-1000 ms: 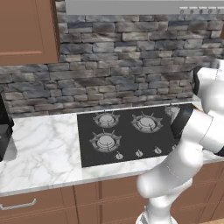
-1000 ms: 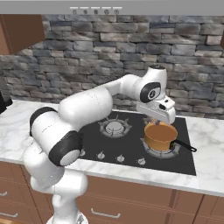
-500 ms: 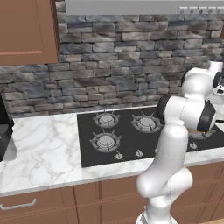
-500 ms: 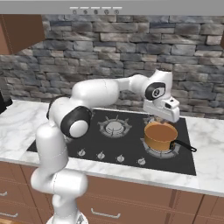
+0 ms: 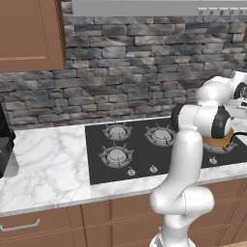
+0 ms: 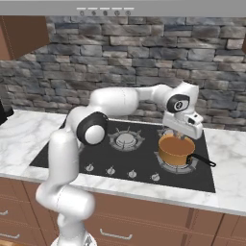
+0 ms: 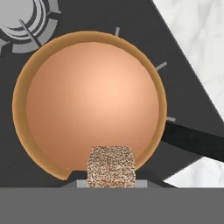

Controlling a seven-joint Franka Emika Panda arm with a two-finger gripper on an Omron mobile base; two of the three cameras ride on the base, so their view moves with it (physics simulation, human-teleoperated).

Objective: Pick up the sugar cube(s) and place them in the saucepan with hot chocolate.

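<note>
Stove (image 6: 72,153) carried the pan (image 6: 176,150) on its near right burner. Your gripper (image 7: 111,183) was clamped on the cube (image 7: 111,166), hanging directly over the pan's opening.

Black cooktop (image 5: 144,147), marble counter (image 5: 48,164)

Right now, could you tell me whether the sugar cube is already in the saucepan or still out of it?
Out. In the hand view the sugar cube sits between the gripper fingertips, above the saucepan.
</note>
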